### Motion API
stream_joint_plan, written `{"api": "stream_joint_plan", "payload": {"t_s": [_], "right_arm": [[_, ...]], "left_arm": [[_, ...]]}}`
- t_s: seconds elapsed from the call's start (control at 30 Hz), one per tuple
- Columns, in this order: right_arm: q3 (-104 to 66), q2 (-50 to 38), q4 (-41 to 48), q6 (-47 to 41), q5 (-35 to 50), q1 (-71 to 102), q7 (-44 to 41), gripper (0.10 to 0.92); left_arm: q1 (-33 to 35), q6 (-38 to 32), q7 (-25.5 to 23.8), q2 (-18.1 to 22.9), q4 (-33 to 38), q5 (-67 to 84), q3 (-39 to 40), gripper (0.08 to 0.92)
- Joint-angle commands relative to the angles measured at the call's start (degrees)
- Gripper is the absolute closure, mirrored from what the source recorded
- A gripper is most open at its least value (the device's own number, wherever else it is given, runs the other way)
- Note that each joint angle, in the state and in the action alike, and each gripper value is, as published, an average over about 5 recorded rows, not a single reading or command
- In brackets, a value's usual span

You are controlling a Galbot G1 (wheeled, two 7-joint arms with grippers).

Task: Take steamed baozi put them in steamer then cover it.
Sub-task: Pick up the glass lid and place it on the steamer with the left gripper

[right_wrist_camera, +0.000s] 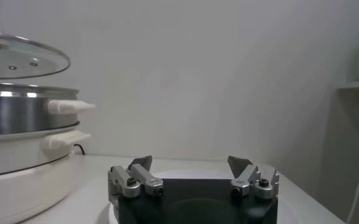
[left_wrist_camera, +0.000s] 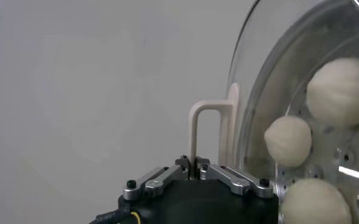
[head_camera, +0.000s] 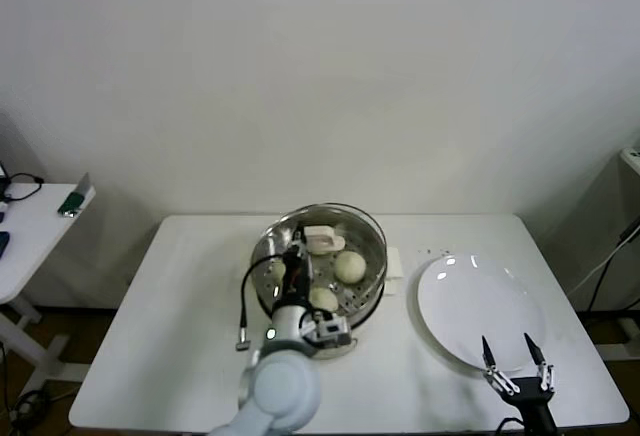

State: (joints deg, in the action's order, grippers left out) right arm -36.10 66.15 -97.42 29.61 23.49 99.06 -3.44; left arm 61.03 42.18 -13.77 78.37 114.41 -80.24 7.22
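The left pincer [left_wrist_camera: 195, 172] is clamped narrowly on the cream-white handle [left_wrist_camera: 211, 131] of the glass cover [head_camera: 322, 239], holding that lid just above the steamer [head_camera: 372, 278] in the middle of the white table [head_camera: 180, 326]. In the right wrist view the cover [right_wrist_camera: 22, 56] hangs slightly tilted, with a thin gap between its metal rim and the steel basket [right_wrist_camera: 21, 115], so it is not seated. That basket sits on a white electric pot base [right_wrist_camera: 27, 167].

Steamed baozi lie inside the steamer on its perforated floor. Through the glass, the head view shows two clearly, one [head_camera: 349, 267] toward the far right side and one [head_camera: 323, 299] nearer the robot; the left wrist view shows three full buns [left_wrist_camera: 341, 91] behind the lid and the edge of another.

The right pincer [head_camera: 516, 363] is spread wide with nothing between its fingers, hovering low over the near edge of the flat white plate [head_camera: 470, 306], which lies on the table to the right of the steamer, well apart from the cover.
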Motion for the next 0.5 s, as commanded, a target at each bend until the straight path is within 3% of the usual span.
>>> {"api": "stream_joint_plan", "payload": {"t_s": [0.03, 0.5], "right_arm": [[-0.03, 0.03, 0.17, 0.49, 0.37, 0.0, 0.07, 0.203], [0.04, 0.65, 0.34, 1.22, 0.24, 0.1, 0.13, 0.203]], "left_arm": [[-1.18, 0.03, -0.13, 5.32, -4.02, -6.83, 3.3, 0.852], [-0.55, -0.46, -0.31, 4.41, -6.62, -9.48, 1.83, 0.852]]}}
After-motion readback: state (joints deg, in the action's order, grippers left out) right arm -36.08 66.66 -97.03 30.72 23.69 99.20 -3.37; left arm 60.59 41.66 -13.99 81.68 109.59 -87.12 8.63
